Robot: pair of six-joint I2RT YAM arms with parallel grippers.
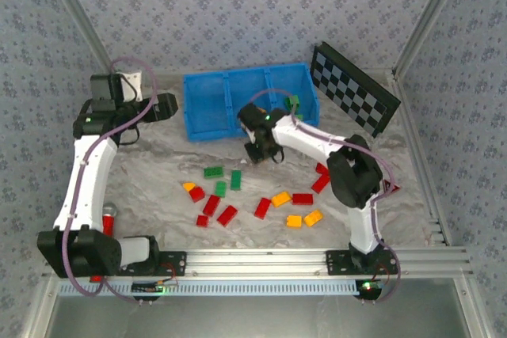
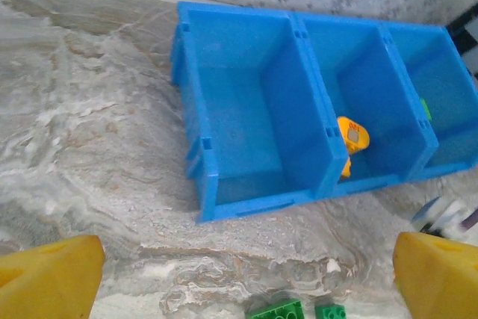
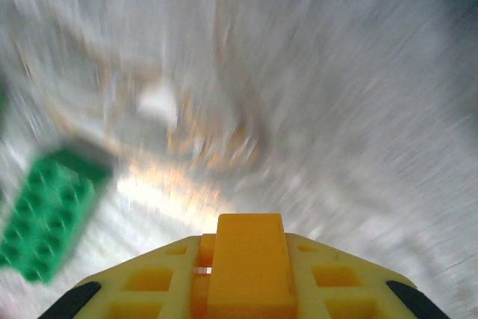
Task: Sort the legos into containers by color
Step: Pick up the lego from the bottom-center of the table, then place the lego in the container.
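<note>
While the right arm (image 1: 317, 138) bends down before the blue tray (image 1: 207, 131) | right gripper (image 1: 260, 152) clamped on orange brick (image 3: 250, 255) | left gripper (image 1: 169, 106) beside tray, jaws wide apart.

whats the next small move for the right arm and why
Probably lift the right gripper and carry it over the middle compartment. Its jaws are shut on what looks like an orange-yellow brick, just in front of the blue tray, and that compartment already holds a matching lego.
</note>
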